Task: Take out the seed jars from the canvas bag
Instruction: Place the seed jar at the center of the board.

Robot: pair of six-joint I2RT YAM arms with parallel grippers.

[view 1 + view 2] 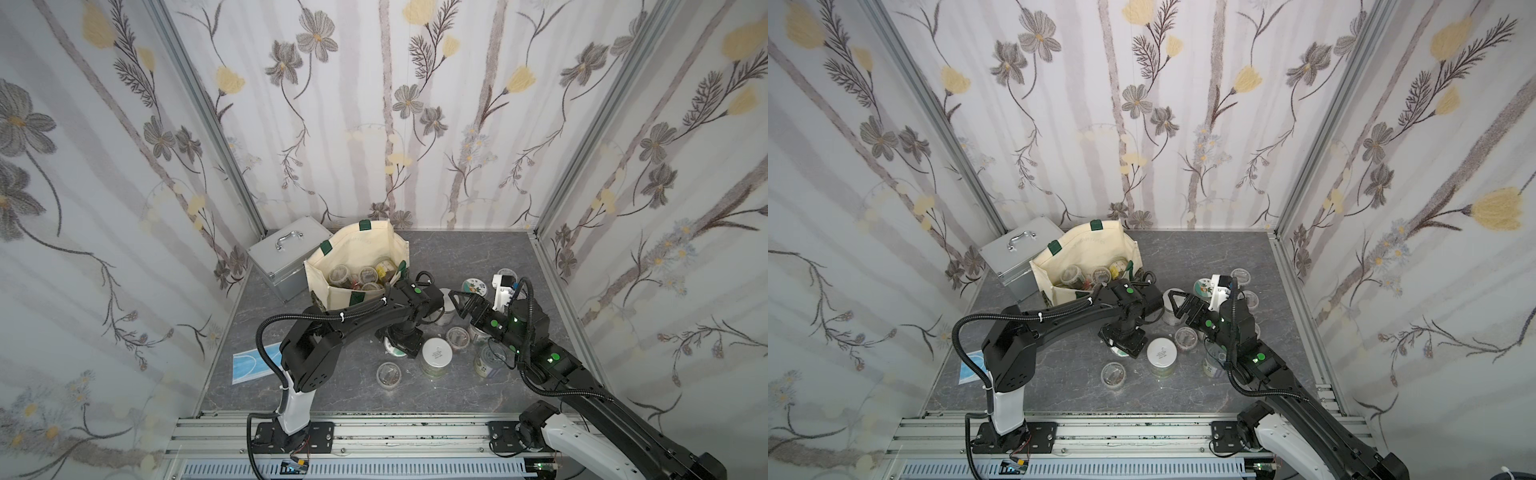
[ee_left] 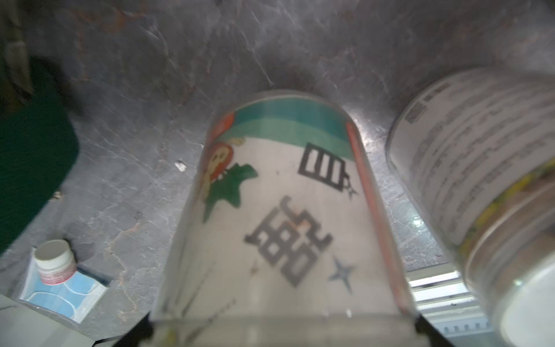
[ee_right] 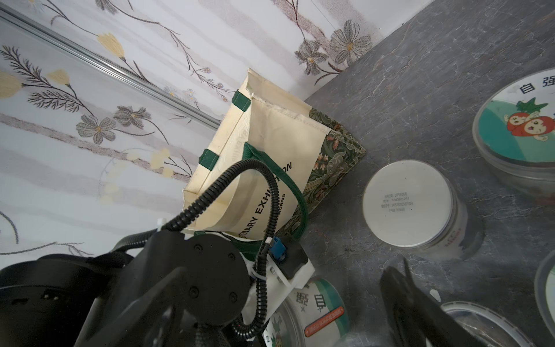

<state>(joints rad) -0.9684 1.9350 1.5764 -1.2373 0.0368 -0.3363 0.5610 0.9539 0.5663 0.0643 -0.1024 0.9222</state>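
Risk: left gripper (image 1: 398, 348) apparently clamped wide on sticker-lid jar (image 2: 285, 225), upright beside white-lid jar (image 1: 434, 353); released too high, it could tip. Right gripper (image 1: 458, 305) gaped empty; canvas bag (image 1: 361, 245) held more seed jars (image 1: 358, 276).

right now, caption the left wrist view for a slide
Left gripper closed on a sticker jar, a labelled jar beside it, a small bottle on a blue mask on the grey table.
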